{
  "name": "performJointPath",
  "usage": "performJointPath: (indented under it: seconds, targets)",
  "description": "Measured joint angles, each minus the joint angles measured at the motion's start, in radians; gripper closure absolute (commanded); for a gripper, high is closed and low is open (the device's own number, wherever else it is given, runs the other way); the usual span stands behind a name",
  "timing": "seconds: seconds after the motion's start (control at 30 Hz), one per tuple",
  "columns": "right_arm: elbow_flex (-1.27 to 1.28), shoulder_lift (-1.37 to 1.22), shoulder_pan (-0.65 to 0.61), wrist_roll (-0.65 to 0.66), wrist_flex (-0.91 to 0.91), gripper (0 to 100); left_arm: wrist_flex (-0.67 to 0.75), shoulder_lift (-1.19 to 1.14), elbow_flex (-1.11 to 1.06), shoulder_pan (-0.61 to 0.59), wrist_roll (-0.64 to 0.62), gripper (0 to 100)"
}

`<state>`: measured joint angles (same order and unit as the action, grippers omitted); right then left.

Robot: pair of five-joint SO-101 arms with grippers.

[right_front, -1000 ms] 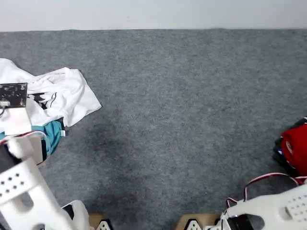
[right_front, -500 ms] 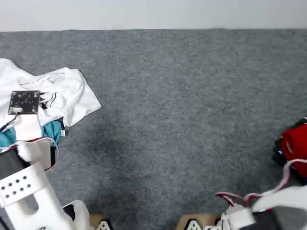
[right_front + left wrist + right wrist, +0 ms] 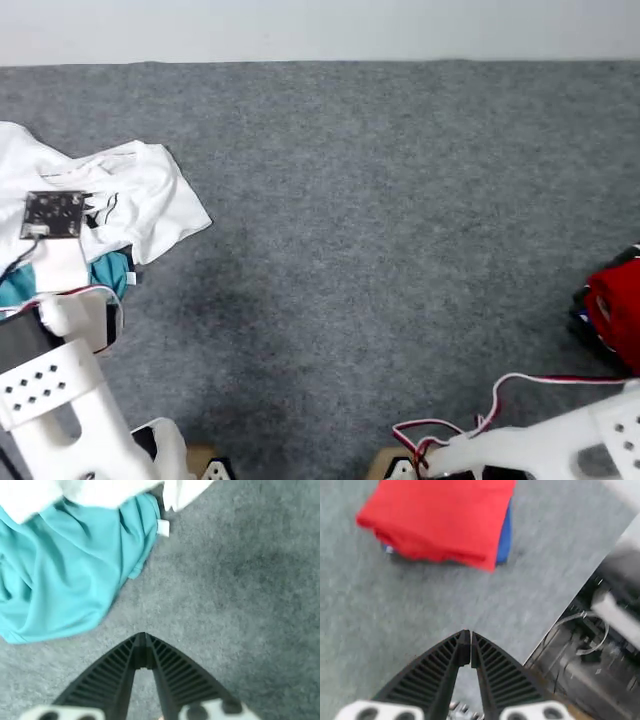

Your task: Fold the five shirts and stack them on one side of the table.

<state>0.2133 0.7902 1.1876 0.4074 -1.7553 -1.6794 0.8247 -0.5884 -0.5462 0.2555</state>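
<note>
A crumpled white shirt (image 3: pixel 130 195) lies at the table's left edge, with a teal shirt (image 3: pixel 108 275) partly under it. In the left wrist view the teal shirt (image 3: pixel 65 570) spreads just beyond my left gripper (image 3: pixel 145 641), which is shut and holds nothing; the white shirt (image 3: pixel 95 490) lies past it. The left arm (image 3: pixel 50 330) stands over this pile. A folded red shirt (image 3: pixel 617 315) tops a stack at the right edge. In the right wrist view the red shirt (image 3: pixel 440 517) rests on a blue one (image 3: pixel 504 537), and my right gripper (image 3: pixel 465 637) hangs shut and empty short of them.
Grey felt (image 3: pixel 380 230) covers the table. The right arm (image 3: pixel 540 450) lies low along the front edge with red and white cables (image 3: pixel 470 425). In the right wrist view the table's edge (image 3: pixel 580 580) and equipment (image 3: pixel 600 645) below it sit close to the stack.
The left arm's wrist moved slightly right and toward the front edge. The right arm swung lower along the front edge, its cables shifting left.
</note>
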Motion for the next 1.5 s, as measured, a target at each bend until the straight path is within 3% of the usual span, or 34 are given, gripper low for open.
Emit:
performJointPath:
  seconds: [0.17,0.3,0.47,0.57,0.83,1.1,1.5]
  targets:
    - [0.061,0.012,0.000,0.061,0.012,98.7,0.009,-0.054,0.124,0.000,0.000,94]
    - [0.061,0.015,0.000,0.109,0.072,98.7,0.005,-0.265,0.264,0.000,0.000,94]
    - [0.061,0.018,0.000,0.147,0.084,98.7,-0.025,-0.578,0.546,0.000,0.000,78]
    - [0.061,0.018,0.000,0.180,0.086,98.7,-0.043,-0.750,0.718,-0.009,0.000,75]
    - [0.061,0.018,0.000,0.221,0.086,98.8,-0.046,-1.165,1.155,-0.117,0.109,74]
    - [0.061,0.018,0.000,0.221,0.086,98.8,-0.048,-1.455,1.447,-0.238,0.186,74]
    - [0.061,0.018,0.000,0.221,0.086,98.8,-0.048,-1.777,1.850,-0.236,0.190,75]
